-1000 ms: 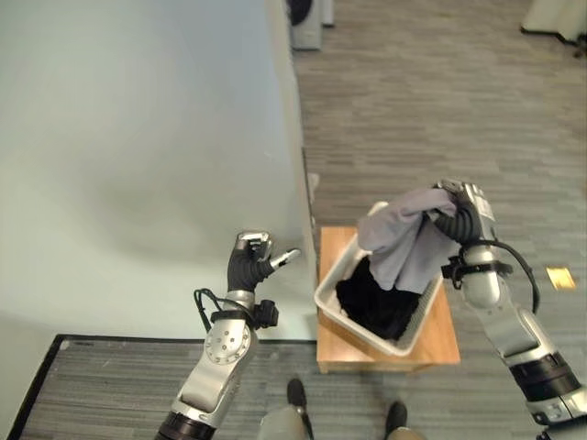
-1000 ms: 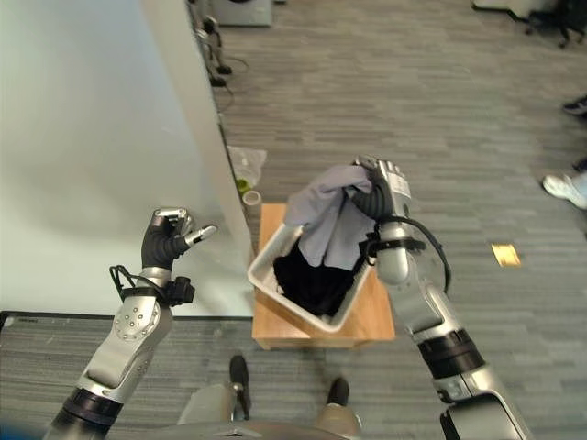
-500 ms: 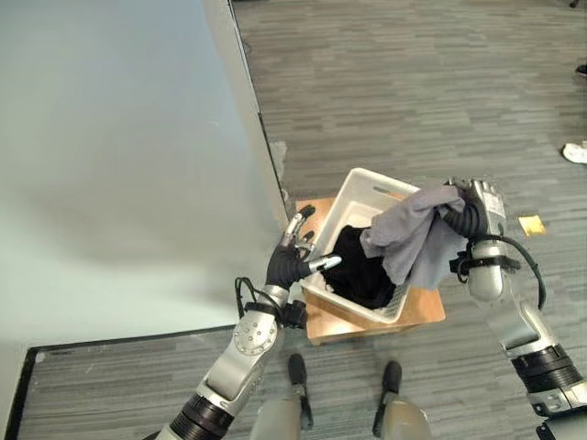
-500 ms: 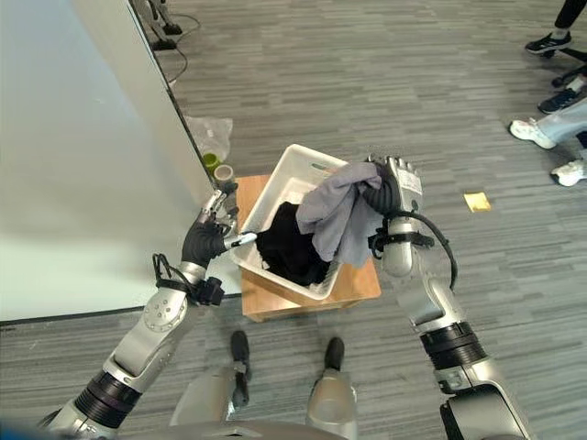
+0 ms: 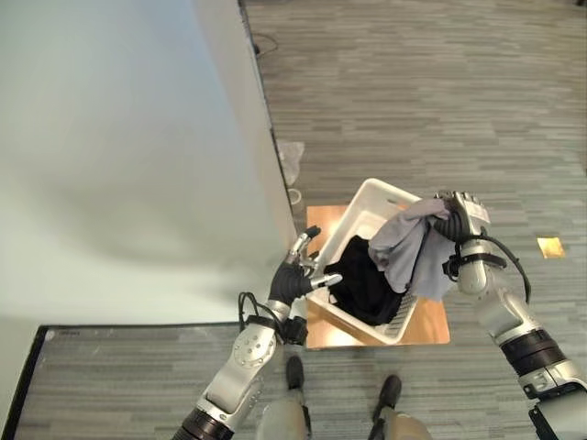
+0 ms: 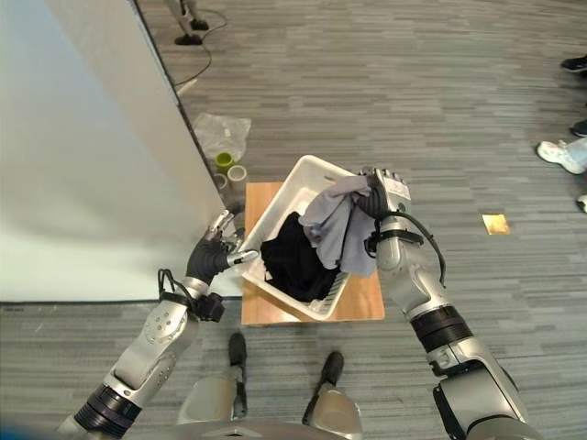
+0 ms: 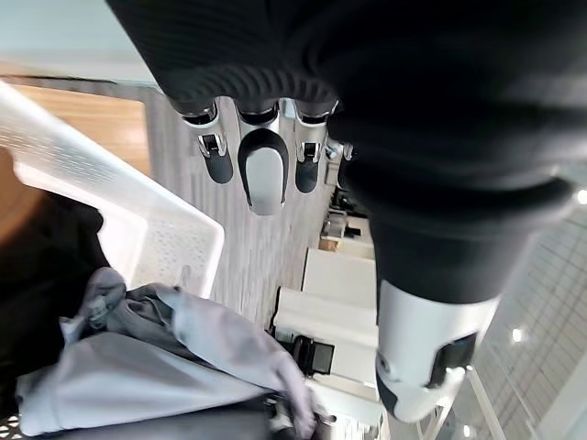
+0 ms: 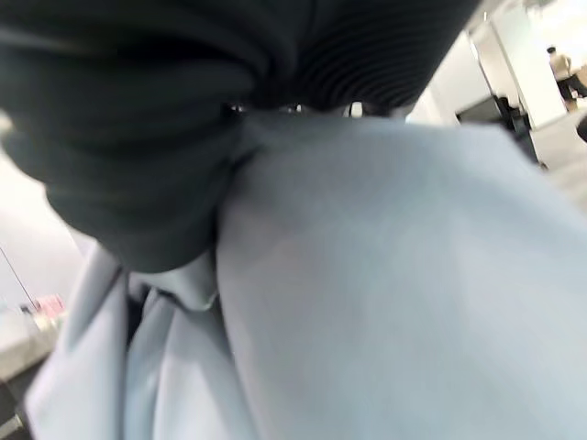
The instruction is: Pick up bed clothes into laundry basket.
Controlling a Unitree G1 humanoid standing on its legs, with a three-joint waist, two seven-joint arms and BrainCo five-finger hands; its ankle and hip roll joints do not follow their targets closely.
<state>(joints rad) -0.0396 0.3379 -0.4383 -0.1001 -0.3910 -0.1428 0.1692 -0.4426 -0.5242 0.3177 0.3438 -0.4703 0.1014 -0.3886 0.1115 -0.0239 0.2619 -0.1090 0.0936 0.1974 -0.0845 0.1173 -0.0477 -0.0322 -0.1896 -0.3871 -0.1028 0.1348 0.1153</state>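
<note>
A pale wall is taking up the left side of the head views, its edge running down toward the robot. Beside that edge, a clear plastic bag and two small cups are lying on the grey floor. The left hand is hovering just at the near left rim of the white laundry basket, its fingers stretching out straight and loosely spread, holding nothing. The basket is sitting tilted on a low wooden bench, with a black garment piling inside it. Over the basket's right side, a grey cloth is hanging down, its lower part draping over the rim and the black garment. The right hand is gripping the top of this grey cloth, fingers curling round a bunched fold; its own wrist view is showing the pale fabric pressed right against the dark cover. At the far right edge, a person's white shoe is resting on the floor.
</note>
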